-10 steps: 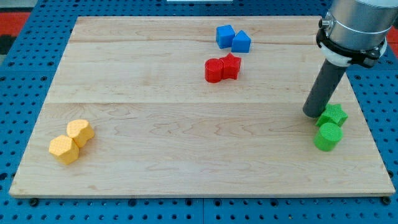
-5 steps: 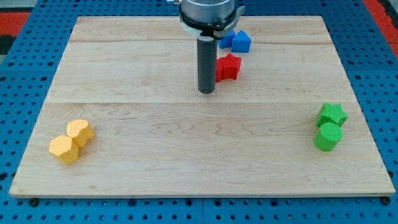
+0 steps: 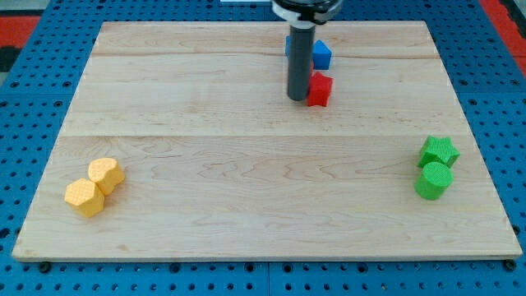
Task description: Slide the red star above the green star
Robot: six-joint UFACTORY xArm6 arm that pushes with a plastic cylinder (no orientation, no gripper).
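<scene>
Contact step — my tip (image 3: 297,98), a bare rod with no pincer to open or close, touches the red star's (image 3: 320,89) left side; next, push rightward toward the spot above the green star (image 3: 439,151).

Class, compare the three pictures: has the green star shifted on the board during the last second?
No. The green star sits at the same spot near the board's right edge, just above the green cylinder. Only my tip travelled, now beside the red star.

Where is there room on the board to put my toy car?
The big bare middle, between the yellow blocks and the green star, is free. It is crowded at the view's top, where my tip touches the red block under the blue blocks.
</scene>
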